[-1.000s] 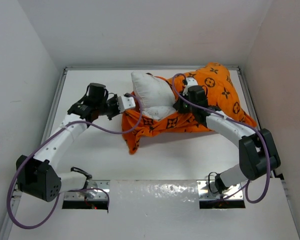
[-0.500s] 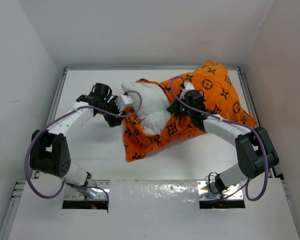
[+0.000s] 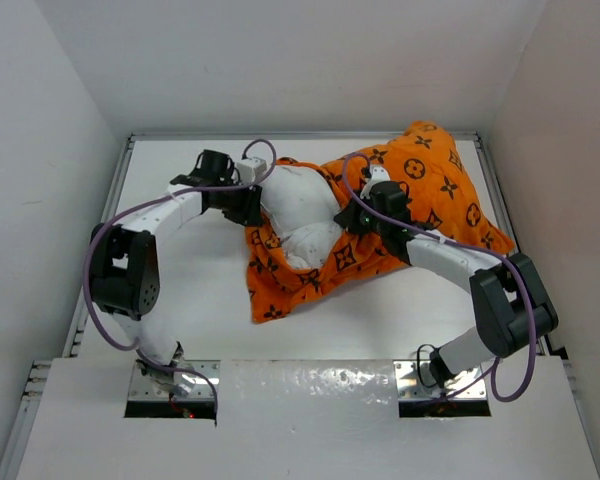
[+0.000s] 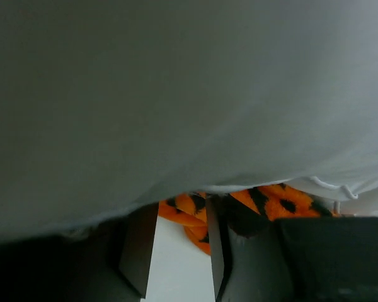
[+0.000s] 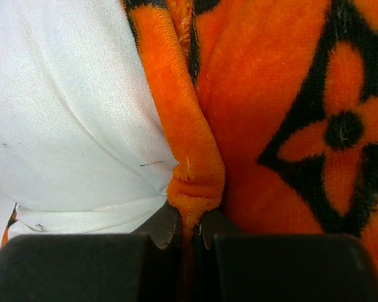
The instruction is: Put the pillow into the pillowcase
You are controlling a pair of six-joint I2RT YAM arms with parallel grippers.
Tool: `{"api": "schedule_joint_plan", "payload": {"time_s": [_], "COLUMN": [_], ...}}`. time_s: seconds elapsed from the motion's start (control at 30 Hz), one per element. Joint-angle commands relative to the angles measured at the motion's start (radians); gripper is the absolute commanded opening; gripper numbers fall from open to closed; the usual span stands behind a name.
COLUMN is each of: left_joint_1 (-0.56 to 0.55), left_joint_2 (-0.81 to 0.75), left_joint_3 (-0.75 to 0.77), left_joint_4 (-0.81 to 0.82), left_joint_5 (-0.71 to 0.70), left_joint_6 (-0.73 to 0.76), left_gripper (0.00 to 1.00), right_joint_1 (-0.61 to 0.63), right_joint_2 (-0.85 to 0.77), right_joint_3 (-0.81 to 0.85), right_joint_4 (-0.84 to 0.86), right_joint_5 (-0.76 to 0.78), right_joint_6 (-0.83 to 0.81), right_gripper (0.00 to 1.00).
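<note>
Top external: your left gripper (image 3: 252, 200) sits against the bare end of the pillow (image 3: 300, 205). The pillow's other half lies inside the pillowcase (image 3: 430, 185), and your right gripper (image 3: 352, 222) is at the opening.

Left wrist — fingers (image 4: 138, 251) stand partly apart with nothing between them. The pillow looms just above the tips, orange cloth beyond.

Right wrist — jaws pinched tight on the pillowcase hem, pillow touching it left of the tips.

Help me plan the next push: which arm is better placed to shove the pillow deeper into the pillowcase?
Left arm, probably: its jaws stand apart and empty at the pillow's bare end, free to push. The right arm's jaws are shut on the pillowcase rim.
</note>
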Motion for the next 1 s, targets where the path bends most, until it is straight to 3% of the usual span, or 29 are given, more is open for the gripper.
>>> {"api": "schedule_joint_plan", "payload": {"time_s": [0.0, 0.1, 0.2, 0.4, 0.63, 0.67, 0.73, 0.77, 0.83, 0.87, 0.97], "left_joint_1": [0.008, 0.008, 0.002, -0.012, -0.032, -0.035, -0.035, -0.035, -0.032, -0.021, 0.026], "left_joint_2": [-0.026, -0.020, 0.006, 0.080, 0.140, 0.143, 0.151, 0.152, 0.149, 0.146, 0.126], "left_joint_3": [-0.008, -0.063, -0.097, -0.150, -0.204, -0.206, -0.216, -0.227, -0.227, -0.226, -0.163], "left_joint_4": [0.026, 0.104, 0.206, 0.338, 0.535, 0.548, 0.589, 0.606, 0.623, 0.618, 0.559], "left_joint_5": [0.054, 0.091, 0.049, 0.002, 0.066, 0.071, 0.080, 0.081, 0.089, 0.094, 0.198], "left_joint_6": [-0.090, -0.153, -0.210, -0.309, -0.394, -0.398, -0.423, -0.435, -0.453, -0.460, -0.443], "left_gripper": [0.32, 0.35, 0.51, 0.56, 0.64, 0.62, 0.48, 0.25, 0.01, 0.00, 0.00], "right_joint_1": [0.004, 0.004, 0.002, 0.004, 0.002, 0.002, 0.002, 0.002, 0.004, 0.004, 0.001], "right_joint_2": [0.035, 0.049, 0.058, 0.061, 0.057, 0.057, 0.055, 0.055, 0.047, 0.046, 0.023], "right_joint_3": [-0.015, -0.004, 0.011, 0.043, 0.057, 0.057, 0.063, 0.066, 0.074, 0.080, 0.145], "right_joint_4": [-0.188, -0.184, -0.188, -0.226, -0.220, -0.219, -0.220, -0.220, -0.223, -0.228, -0.300], "right_joint_5": [0.028, 0.020, 0.017, 0.000, -0.064, -0.070, -0.087, -0.093, -0.102, -0.102, -0.072], "right_joint_6": [-0.030, -0.031, -0.036, -0.063, -0.111, -0.114, -0.119, -0.125, -0.136, -0.145, -0.216], "right_gripper": [0.00, 0.00, 0.00, 0.00, 0.00, 0.00, 0.00, 0.00, 0.00, 0.02, 0.33]}}
